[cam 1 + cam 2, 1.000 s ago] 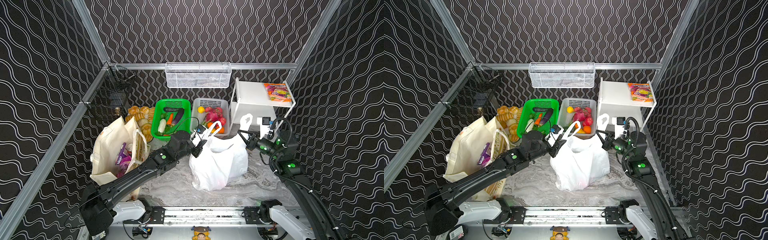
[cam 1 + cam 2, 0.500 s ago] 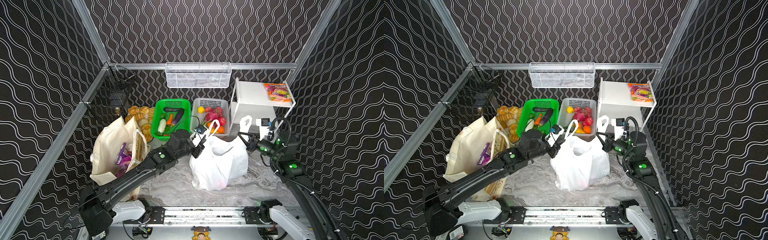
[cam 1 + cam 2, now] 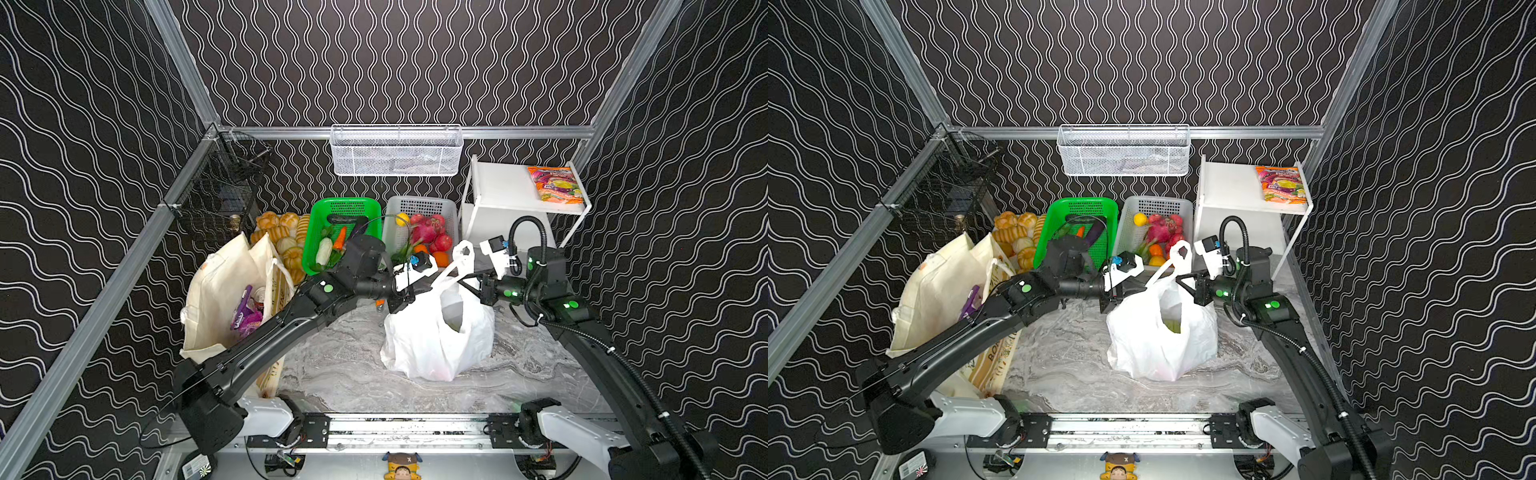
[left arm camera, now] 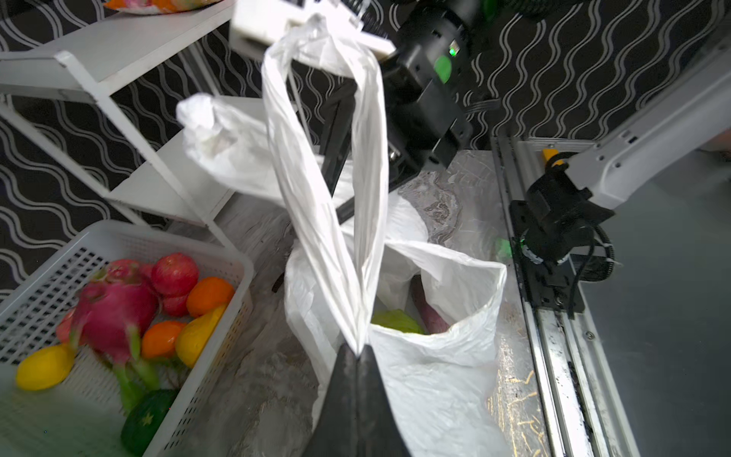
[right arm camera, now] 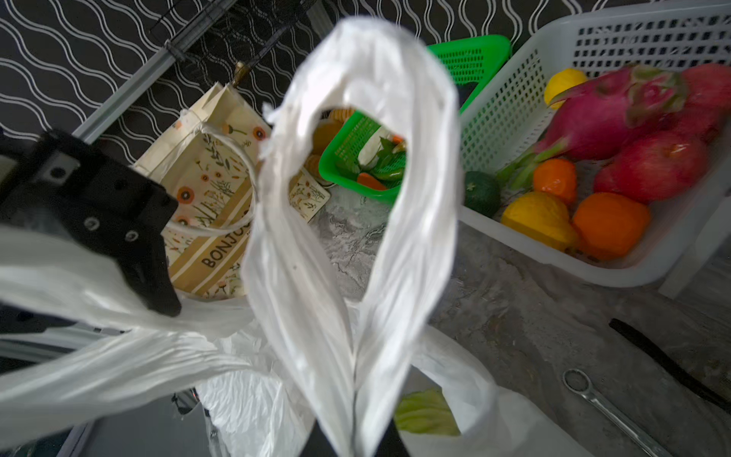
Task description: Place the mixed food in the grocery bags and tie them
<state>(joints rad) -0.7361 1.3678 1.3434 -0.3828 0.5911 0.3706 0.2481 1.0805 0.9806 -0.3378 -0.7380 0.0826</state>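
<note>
The left gripper (image 4: 358,350) has its black, wedge-shaped jaws pressed together on the long handle (image 4: 300,178) — a thin, pleated band of film running away from the tips in two strands. The right gripper (image 5: 355,439) pinches the base of the teardrop handle (image 5: 285,237), whose crinkled loop stands open beyond its tips. Between the two pairs of jaws and below them slumps the white plastic bag (image 3: 432,345), glossy and creased, its mouth gaping. A ruffled green cabbage (image 4: 395,321) lies inside, just past the left jaws. Well apart from both jaws, beside the left arm, stands the matt cream canvas tote (image 3: 216,286) — shiny purple packets (image 3: 247,322) and a red can (image 3: 260,294) show in its mouth.
</note>
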